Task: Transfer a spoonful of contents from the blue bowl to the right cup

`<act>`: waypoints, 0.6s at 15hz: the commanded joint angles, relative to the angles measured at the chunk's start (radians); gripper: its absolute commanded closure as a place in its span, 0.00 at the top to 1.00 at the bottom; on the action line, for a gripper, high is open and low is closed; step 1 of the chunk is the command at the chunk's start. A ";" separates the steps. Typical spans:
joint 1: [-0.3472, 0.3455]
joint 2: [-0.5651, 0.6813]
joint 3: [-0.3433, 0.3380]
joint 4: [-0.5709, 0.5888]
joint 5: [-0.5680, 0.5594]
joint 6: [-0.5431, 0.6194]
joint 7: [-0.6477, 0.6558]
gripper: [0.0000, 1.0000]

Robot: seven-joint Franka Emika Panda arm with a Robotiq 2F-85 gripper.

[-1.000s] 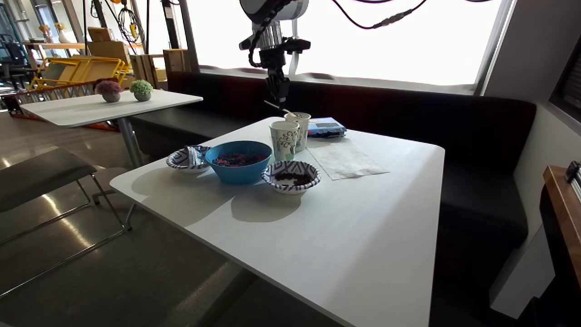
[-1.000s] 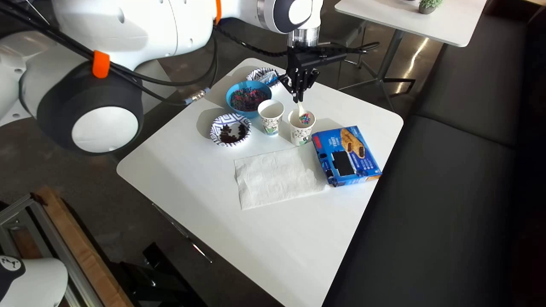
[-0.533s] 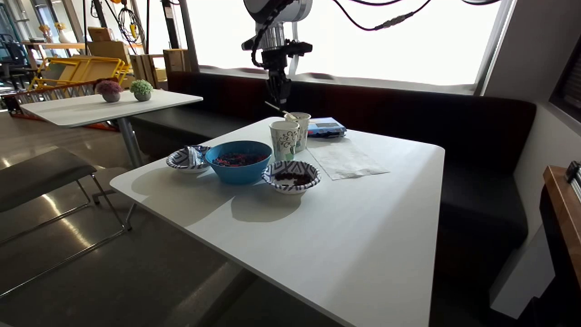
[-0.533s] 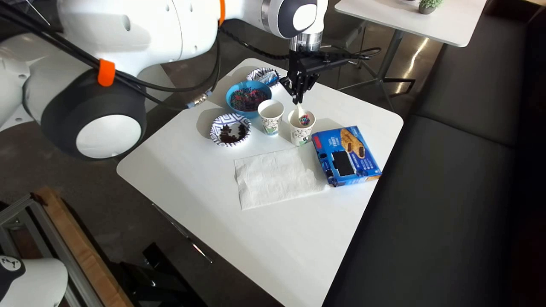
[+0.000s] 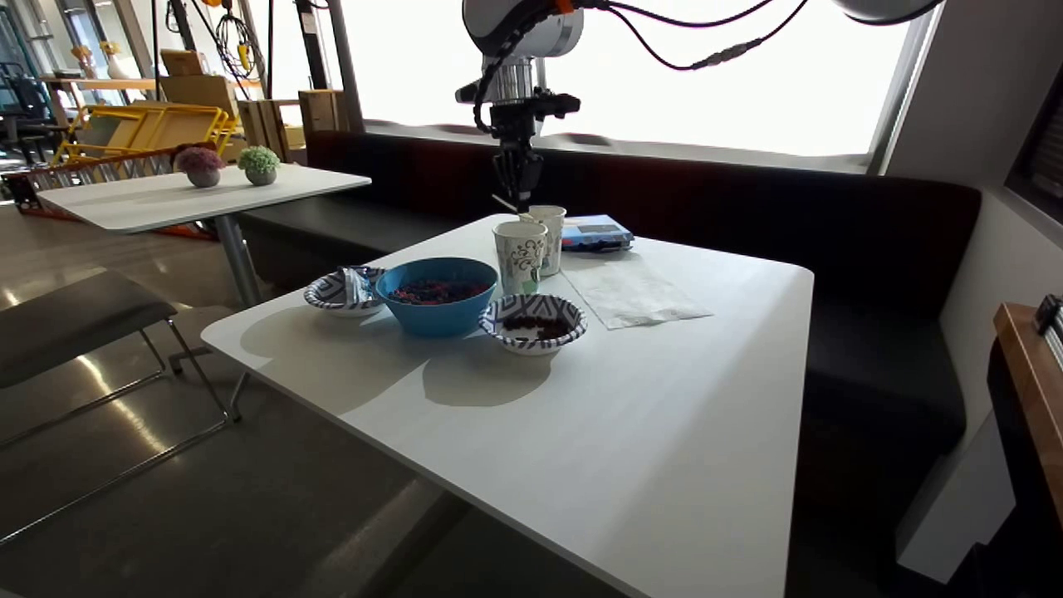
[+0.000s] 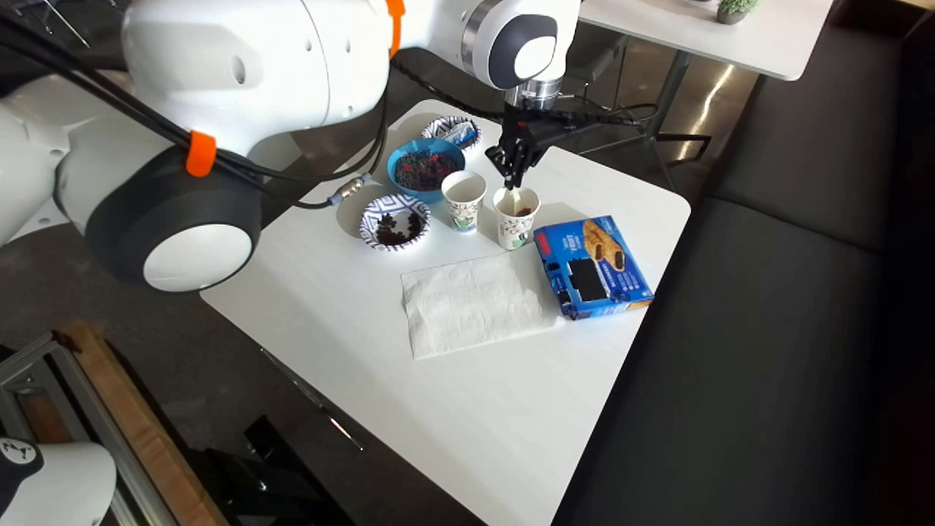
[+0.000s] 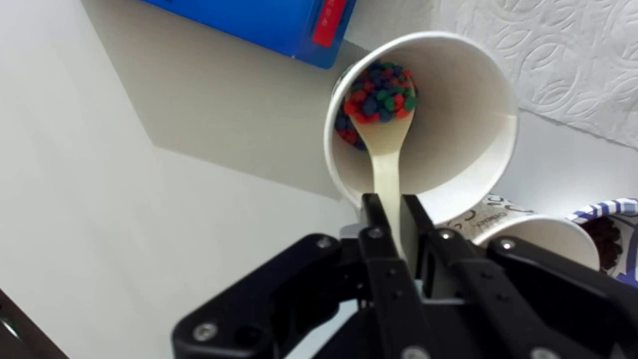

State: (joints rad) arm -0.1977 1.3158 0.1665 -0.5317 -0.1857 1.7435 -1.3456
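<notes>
Spoon (image 7: 386, 169): held in the tool (image 7: 390, 202), jaws almost together; a twisting handle could drop pellets (image 7: 381, 102) outside.
Right paper cup (image 7: 463, 119): around the spoon's head; a sideways push might topple it.
Blue bowl (image 5: 440, 320): near a tabletop (image 5: 631, 440) corner.
Blue box (image 6: 593, 267): near an edge; bare room lies past the paper towel (image 6: 478, 307).

Wrist view: box (image 7: 276, 22) cropped at top edge, patterned bowl (image 7: 613, 206) at right edge; second cup (image 7: 556, 242), lower right, partly behind gripper (image 7: 391, 202); rear of spoon (image 7: 386, 149) lost in its grip. In an exterior view, right cup (image 5: 554, 237), centre, partly hidden by second cup. Fine print on box unreadable there.
</notes>
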 commanded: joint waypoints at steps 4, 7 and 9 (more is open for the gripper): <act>-0.034 0.007 0.032 -0.001 0.028 -0.005 -0.010 0.03; -0.046 0.003 0.033 -0.004 0.031 -0.012 0.004 0.03; -0.052 0.000 0.036 -0.005 0.033 -0.011 0.005 0.03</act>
State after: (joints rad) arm -0.2338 1.3159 0.1902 -0.5315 -0.1722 1.7431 -1.3449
